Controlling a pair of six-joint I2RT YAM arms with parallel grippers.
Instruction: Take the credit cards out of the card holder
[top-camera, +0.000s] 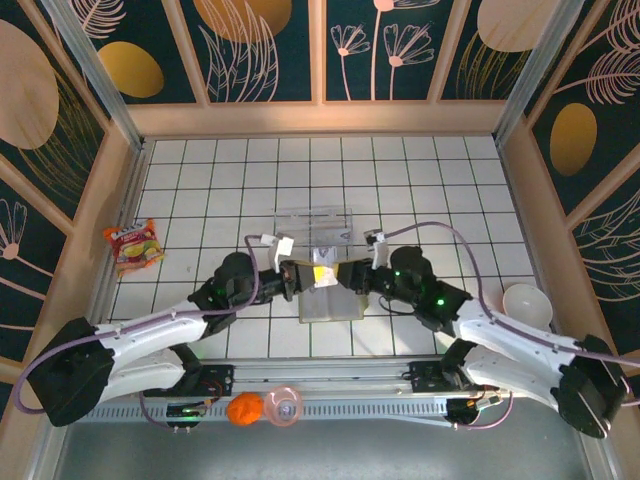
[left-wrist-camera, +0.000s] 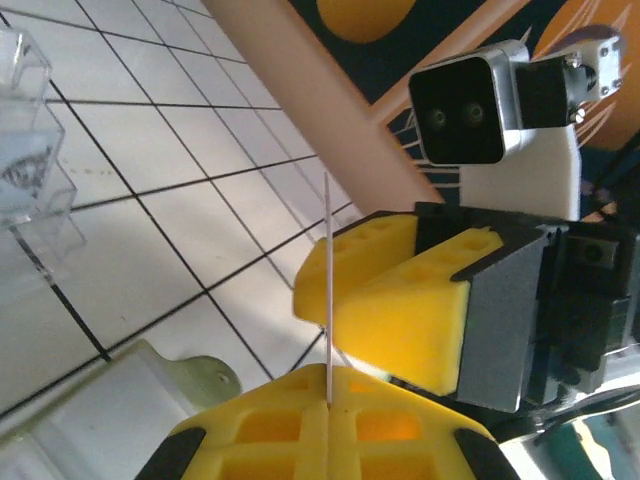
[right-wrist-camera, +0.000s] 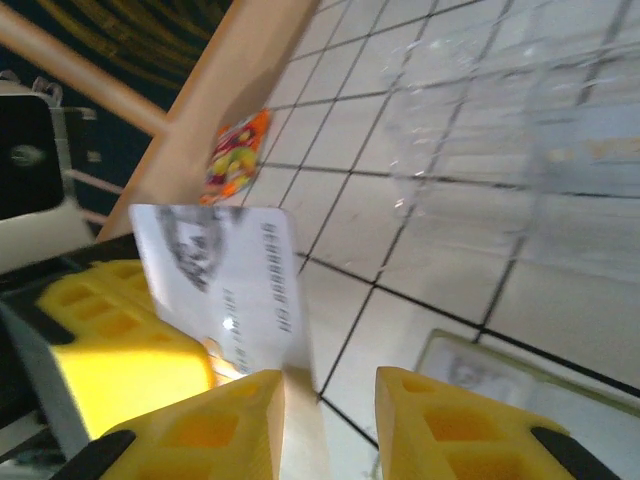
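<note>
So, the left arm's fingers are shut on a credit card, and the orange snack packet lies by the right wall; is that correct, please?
Not quite: the snack packet lies by the left wall, as the top external view shows. The rest holds: the left fingers are shut on the credit card.

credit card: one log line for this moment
left gripper: shut on credit card | right gripper: open | card: held above table

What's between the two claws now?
A credit card, clamped by the left claw and reaching into the open right claw; the right wrist view shows it face-on.
</note>
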